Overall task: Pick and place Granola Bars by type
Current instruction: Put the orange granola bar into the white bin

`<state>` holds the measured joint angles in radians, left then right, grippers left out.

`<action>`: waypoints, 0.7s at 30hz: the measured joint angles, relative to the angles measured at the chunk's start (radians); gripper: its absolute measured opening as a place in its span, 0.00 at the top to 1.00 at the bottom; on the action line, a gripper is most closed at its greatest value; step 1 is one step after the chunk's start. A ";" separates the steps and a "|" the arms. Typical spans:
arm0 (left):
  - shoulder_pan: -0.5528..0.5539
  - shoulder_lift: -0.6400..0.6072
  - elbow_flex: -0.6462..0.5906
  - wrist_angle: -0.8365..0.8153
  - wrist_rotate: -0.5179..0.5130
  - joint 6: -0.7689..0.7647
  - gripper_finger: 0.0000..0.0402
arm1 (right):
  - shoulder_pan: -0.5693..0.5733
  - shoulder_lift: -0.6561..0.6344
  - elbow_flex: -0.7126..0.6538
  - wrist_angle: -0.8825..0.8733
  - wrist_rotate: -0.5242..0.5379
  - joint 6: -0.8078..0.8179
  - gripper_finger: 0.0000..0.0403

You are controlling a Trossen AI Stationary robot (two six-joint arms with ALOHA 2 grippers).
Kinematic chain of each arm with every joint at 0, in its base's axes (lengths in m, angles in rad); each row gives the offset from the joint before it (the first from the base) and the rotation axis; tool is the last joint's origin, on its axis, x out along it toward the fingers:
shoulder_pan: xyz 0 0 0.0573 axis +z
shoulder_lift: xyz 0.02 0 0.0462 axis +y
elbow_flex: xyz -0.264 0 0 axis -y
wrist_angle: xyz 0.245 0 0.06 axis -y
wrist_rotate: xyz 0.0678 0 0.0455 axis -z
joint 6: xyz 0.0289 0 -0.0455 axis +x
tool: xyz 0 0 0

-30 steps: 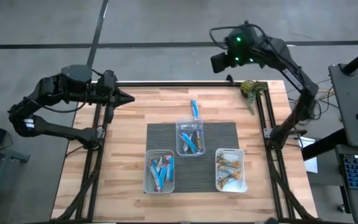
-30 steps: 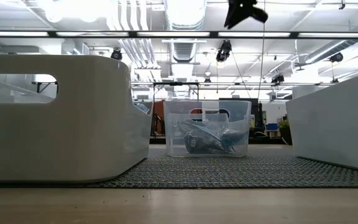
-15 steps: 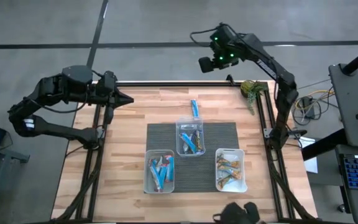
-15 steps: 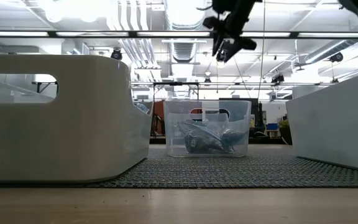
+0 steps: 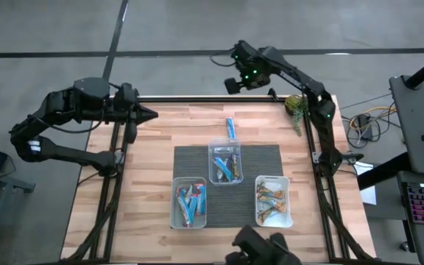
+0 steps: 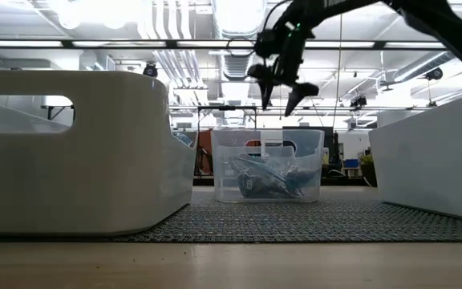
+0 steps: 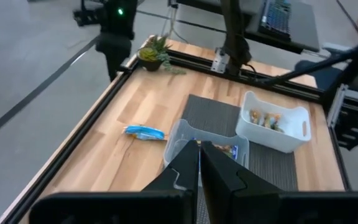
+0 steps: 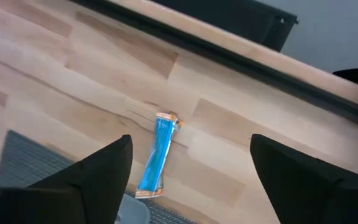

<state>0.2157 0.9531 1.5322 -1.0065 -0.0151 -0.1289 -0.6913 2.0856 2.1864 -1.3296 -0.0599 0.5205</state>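
- Your right gripper (image 5: 230, 86) hangs above the worktop's far edge, upper centre of the high view. Fingers (image 6: 296, 91) spread wide, nothing between them; the low view shows both dark tips pointing down above the clear tub.
- Your left gripper (image 5: 152, 115) sits over the worktop's upper-left corner in the high view, arm folded back to the left. In the left wrist view its fingers (image 7: 182, 168) are pressed nearly together, a thin slit only, holding nothing.
- Worktop (image 5: 160, 169): pale wooden planks, visible grain, framed by black rails. A dark grey woven mat (image 5: 190, 158) with ribbed texture lies at its centre.
- One loose blue bar (image 5: 230, 128), long and flat in a shiny wrapper with crimped ends, lies on bare wood just above the mat's top edge. The right wrist view puts it between the right gripper's fingers, well below them.
- Clear tub (image 5: 225, 163), rectangular thin plastic, top centre of the mat: dark and blue wrapped bars inside.
- Opaque whitish-grey tub (image 5: 189, 202), lower left of the mat: blue bars with some red.
- White tub (image 5: 273, 201), opaque, rounded corners, cut-out handles, lower right: tan and orange bars.
- Small green plant-like clump (image 5: 296, 105) at the worktop's upper-right corner.
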 joint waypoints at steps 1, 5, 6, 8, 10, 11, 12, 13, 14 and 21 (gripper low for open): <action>0.000 0.000 0.000 0.000 -0.006 -0.008 1.00 | 0.001 0.014 0.000 0.000 -0.002 0.000 0.22; 0.000 0.000 0.000 0.000 -0.037 -0.043 1.00 | 0.001 0.067 0.000 0.000 -0.025 0.000 0.21; 0.000 0.000 0.000 0.000 -0.042 -0.047 1.00 | 0.001 0.077 0.000 -0.001 -0.034 0.001 0.21; 0.000 0.000 0.000 0.000 -0.045 -0.049 1.00 | 0.003 0.093 -0.001 -0.002 -0.043 0.012 0.22; 0.000 0.000 0.000 0.000 -0.051 -0.050 1.00 | 0.008 0.103 -0.001 0.000 -0.043 0.034 0.22; 0.000 0.000 0.000 0.000 -0.055 -0.050 1.00 | 0.011 0.108 -0.001 0.001 -0.041 0.045 0.22; 0.000 0.000 0.000 0.000 -0.055 -0.050 1.00 | 0.015 0.114 -0.001 0.001 -0.034 0.060 0.23; 0.000 0.000 0.000 0.000 -0.056 -0.050 1.00 | 0.021 0.119 -0.001 0.002 -0.015 0.076 0.23; 0.000 0.000 0.000 0.000 -0.058 -0.050 1.00 | 0.027 0.123 -0.001 0.001 0.008 0.096 0.23; 0.000 0.000 0.000 0.000 -0.064 -0.057 1.00 | 0.062 0.136 -0.001 0.073 0.086 0.256 0.23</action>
<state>0.2157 0.9531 1.5326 -1.0065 -0.0788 -0.1864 -0.6296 2.2218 2.1853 -1.2568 0.0266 0.7761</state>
